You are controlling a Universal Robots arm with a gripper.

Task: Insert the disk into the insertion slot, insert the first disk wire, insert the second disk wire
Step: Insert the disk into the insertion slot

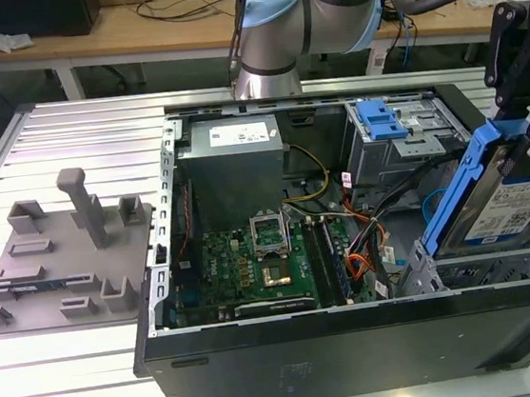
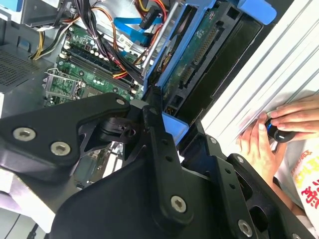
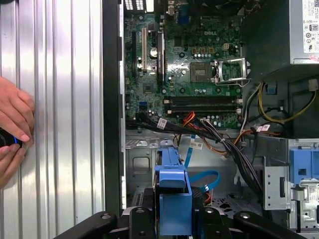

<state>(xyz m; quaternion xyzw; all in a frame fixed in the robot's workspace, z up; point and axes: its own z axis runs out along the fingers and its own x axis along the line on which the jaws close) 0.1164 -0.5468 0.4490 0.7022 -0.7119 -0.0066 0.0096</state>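
Toward the exterior view's right edge, the disk (image 1: 522,203) hangs tilted, its blue carrier edge uppermost, just over the grey insertion slot (image 1: 475,272) in the lower right corner of the open computer case (image 1: 358,346). In the first wrist view, the gripper (image 3: 173,219) is clenched on the carrier.
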